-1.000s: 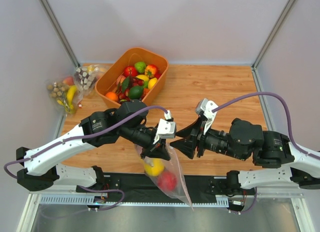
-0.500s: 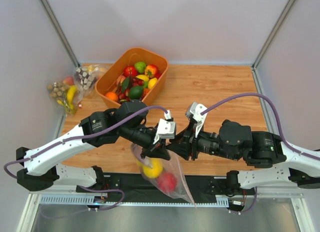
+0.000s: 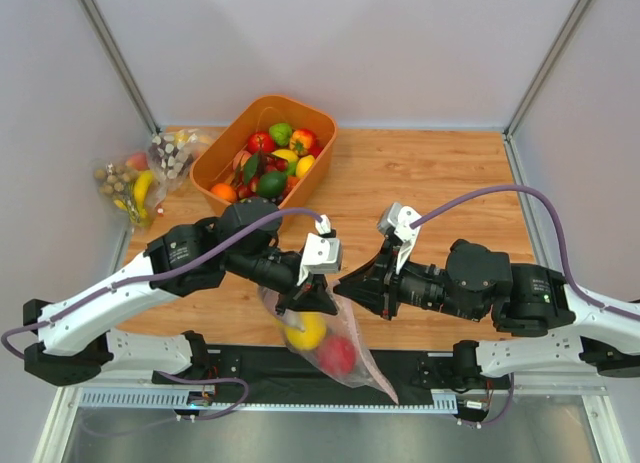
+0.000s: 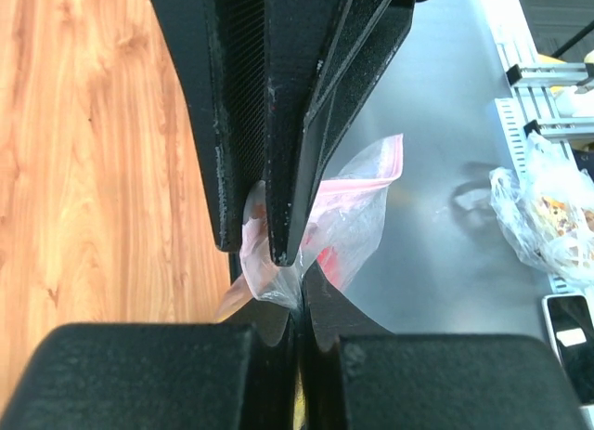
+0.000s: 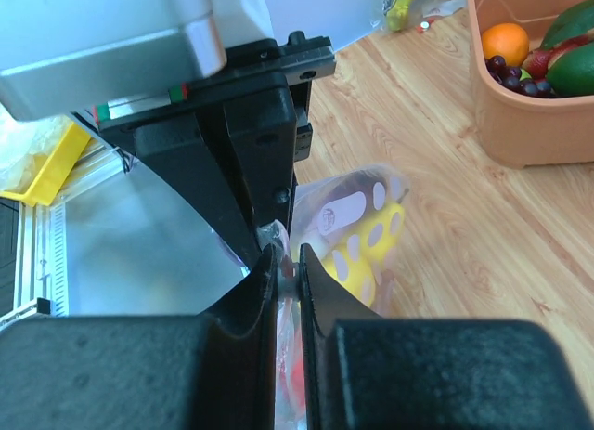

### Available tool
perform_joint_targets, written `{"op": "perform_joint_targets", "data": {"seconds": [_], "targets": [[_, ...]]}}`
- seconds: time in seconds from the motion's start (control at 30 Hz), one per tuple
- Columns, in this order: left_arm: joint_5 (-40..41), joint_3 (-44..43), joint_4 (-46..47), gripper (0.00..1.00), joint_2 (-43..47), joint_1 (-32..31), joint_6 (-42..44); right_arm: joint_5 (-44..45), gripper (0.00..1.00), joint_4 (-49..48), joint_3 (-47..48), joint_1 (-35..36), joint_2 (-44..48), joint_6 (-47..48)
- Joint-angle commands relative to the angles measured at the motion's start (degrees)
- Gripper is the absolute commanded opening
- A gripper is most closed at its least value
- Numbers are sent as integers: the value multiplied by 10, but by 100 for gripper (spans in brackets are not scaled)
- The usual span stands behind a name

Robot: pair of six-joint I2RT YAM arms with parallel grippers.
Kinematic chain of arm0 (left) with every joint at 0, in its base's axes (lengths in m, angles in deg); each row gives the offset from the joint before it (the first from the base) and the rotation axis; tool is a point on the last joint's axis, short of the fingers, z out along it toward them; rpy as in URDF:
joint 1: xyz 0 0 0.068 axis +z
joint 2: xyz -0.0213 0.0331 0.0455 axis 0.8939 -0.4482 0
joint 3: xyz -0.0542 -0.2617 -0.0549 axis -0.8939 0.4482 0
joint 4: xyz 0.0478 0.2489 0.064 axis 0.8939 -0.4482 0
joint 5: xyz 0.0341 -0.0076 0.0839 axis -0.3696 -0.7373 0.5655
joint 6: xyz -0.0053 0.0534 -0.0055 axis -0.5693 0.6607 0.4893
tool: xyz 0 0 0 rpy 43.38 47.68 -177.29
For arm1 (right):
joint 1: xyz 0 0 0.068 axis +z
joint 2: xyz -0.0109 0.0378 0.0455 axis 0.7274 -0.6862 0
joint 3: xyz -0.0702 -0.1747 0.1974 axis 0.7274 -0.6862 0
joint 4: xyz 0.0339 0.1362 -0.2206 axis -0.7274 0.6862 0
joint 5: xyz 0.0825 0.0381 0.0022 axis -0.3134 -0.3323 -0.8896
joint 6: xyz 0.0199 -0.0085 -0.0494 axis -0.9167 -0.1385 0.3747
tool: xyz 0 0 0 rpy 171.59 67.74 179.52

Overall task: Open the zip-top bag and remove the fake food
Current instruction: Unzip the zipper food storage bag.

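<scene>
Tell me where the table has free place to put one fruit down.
Bare wood: rear right of the table, between the orange bin and the right wall. Crowded: the near middle, where the left end effector and right end effector pinch the zip-top bag, and the rear left corner with clear bags.
</scene>
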Motion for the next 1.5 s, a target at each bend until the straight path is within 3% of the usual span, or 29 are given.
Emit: {"op": "perform_joint_targets", "data": {"seconds": [0.0, 0.57, 1.2, 1.47], "targets": [[-2, -12, 49, 0, 23, 9, -10, -7, 1, 8, -7, -1, 6, -4], [16, -3, 82, 0, 39, 47, -31, -31, 1, 8, -26, 0, 10, -23], [-36, 3, 81, 0, 20, 48, -35, -24, 23, -21, -24, -1, 5, -12], [-46, 15, 82, 0, 19, 47, -35, -10, 24, -35, -12, -1, 5, 4]]}}
